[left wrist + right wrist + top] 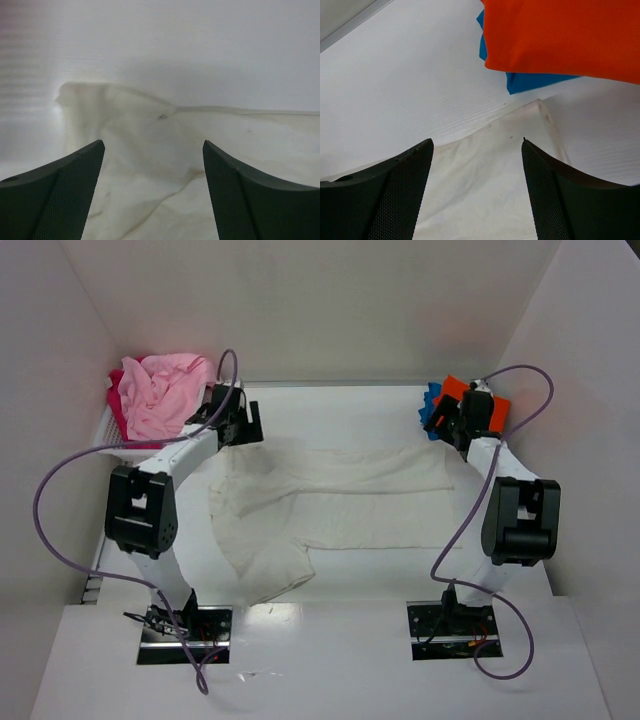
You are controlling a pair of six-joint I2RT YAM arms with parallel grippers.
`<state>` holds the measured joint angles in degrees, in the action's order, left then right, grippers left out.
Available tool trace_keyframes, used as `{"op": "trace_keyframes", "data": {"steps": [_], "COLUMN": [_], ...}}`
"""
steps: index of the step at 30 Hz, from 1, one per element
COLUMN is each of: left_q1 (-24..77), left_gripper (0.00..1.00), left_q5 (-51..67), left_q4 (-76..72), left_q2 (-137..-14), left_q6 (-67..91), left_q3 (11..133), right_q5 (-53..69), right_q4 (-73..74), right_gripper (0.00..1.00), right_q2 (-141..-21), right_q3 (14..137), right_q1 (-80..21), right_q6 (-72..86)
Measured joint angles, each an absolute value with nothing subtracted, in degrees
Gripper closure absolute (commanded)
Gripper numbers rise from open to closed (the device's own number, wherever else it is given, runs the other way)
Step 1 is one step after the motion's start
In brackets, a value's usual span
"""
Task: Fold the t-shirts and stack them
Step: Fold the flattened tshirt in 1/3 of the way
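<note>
The left arm (140,510) rises from its base at the near edge, bends at a black elbow and reaches to the far left of the worktop (380,575). Its wrist hangs over the far-left corner of the cream-white shirt (330,500). The left fingers (60,195) are spread wide above the cloth, pinching nothing. The right arm (520,520) mirrors this pose and reaches to the far right. The right fingers (385,195) are also spread wide and hold nothing, poised over that shirt's far-right corner. The cream-white shirt lies across the middle of the worktop between the two arms. Its body is folded into a long band running left to right, and a rumpled flap trails toward the near left. Bare worktop shows along the near side and behind the shirt up to the back wall (330,310). White walls close in on the left and right. At the far right the orange shirt (560,35) lies flat and smooth on the blue shirt (530,82), whose edge sticks out beneath it. This stack sits just beyond the cream corner. At the far left the light pink shirt (160,390) is heaped in soft creases over the red-magenta shirt (117,405) in a white slotted basket (112,443). The fingers' inner faces are dark with a fine cross-hatched grip.
</note>
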<state>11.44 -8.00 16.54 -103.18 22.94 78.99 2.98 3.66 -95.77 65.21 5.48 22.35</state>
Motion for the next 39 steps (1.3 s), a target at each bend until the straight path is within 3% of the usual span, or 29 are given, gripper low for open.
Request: {"op": "trace_keyframes", "data": {"steps": [1,2,3,5,6,7,8,9,10,17,39], "left_q1": [11.1,10.7,10.4,9.6,9.5,9.5,9.7,10.0,10.2,11.1,7.4], "left_gripper": [0.18,0.24,0.38,0.52,0.60,0.78,0.88,0.94,0.98,1.00,1.00], "left_q5": [-9.9,-11.3,-11.8,-11.3,-10.6,-9.9,-9.0,-8.3,-7.6,-3.9,-1.1], "left_q4": [17.1,17.4,17.4,15.4,13.5,11.6,9.9,8.9,8.2,7.5,9.9], "left_q2": [-100.4,-97.2,-94.7,-91.5,-90.9,-90.9,-91.6,-92.7,-94.3,-106.4,-113.7], "left_q6": [24.0,24.6,25.1,26.1,26.4,26.9,27.2,27.8,28.2,30.6,35.3], "left_q3": [76.1,73.4,71.9,71.0,71.0,71.0,71.0,71.2,71.4,71.9,74.2], "right_q5": [3.2,3.7,4.1,5.2,5.5,5.9,6.4,6.7,7.0,8.0,0.7], "right_q4": [3.7,3.7,3.6,3.2,2.9,2.6,2.4,2.2,2.1,2.3,10.5], "right_gripper": [0.23,0.31,0.37,0.52,0.66,0.73,0.79,0.88,0.90,0.94,0.95], "right_q2": [-95.8,-95.8,-95.8,-96.0,-96.1,-96.6,-97.1,-97.7,-98.5,-104.5,-110.5], "right_q3": [65.2,65.2,65.2,65.2,65.2,65.3,65.3,65.4,65.6,66.5,71.0], "right_q1": [5.2,5.0,4.6,4.0,3.6,3.2,2.6,2.0,1.2,-2.9,-4.0], "right_q6": [22.3,22.2,22.0,22.0,22.0,21.9,22.1,22.1,22.2,22.4,22.9]}}
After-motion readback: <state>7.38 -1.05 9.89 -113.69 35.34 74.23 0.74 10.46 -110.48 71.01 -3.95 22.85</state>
